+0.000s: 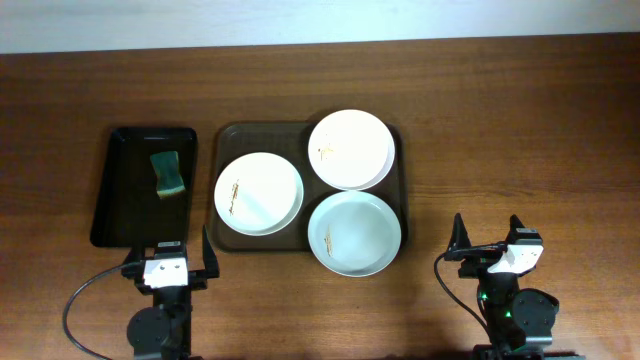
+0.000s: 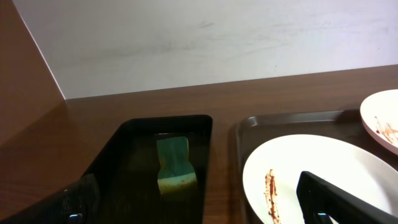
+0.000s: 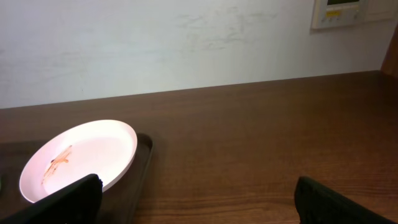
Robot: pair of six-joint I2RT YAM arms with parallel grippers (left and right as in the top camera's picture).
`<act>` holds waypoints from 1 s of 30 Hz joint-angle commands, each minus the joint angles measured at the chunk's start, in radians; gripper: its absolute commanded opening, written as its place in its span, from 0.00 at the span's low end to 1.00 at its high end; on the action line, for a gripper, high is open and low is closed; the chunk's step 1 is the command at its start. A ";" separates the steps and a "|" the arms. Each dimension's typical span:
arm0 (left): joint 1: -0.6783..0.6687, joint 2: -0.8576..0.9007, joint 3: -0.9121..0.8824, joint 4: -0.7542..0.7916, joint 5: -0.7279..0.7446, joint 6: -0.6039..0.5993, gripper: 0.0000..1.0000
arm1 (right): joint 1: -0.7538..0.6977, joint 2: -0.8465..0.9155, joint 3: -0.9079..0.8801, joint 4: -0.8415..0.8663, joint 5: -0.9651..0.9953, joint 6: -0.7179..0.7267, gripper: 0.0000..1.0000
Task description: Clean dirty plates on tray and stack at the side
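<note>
The brown tray holds three plates. A white plate with a brown smear lies at its left and also shows in the left wrist view. A white plate with a smear lies at the back right, seen too in the right wrist view. A pale mint plate lies at the front right. My left gripper is open and empty, at the table's front, below the black tray. My right gripper is open and empty, at the front right of the brown tray.
A narrow black tray stands left of the brown tray, with a green and yellow sponge in it; the sponge also shows in the left wrist view. Bare wooden table lies to the right of the brown tray.
</note>
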 commanded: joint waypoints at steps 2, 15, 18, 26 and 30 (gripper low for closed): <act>0.000 -0.010 -0.005 -0.003 0.014 0.016 0.99 | 0.007 -0.006 -0.006 -0.004 0.006 0.003 0.98; 0.000 -0.010 -0.005 -0.003 0.014 0.016 0.99 | 0.007 -0.006 -0.006 -0.004 0.006 0.003 0.98; 0.000 -0.010 -0.005 -0.003 0.014 0.016 0.99 | 0.006 -0.006 -0.006 -0.005 0.043 0.002 0.99; 0.000 -0.010 -0.005 -0.003 0.014 0.016 0.99 | 0.005 -0.006 -0.006 0.063 0.009 0.006 0.98; 0.000 -0.010 -0.005 -0.003 0.015 0.016 1.00 | 0.005 -0.006 -0.006 0.090 -0.060 0.006 0.98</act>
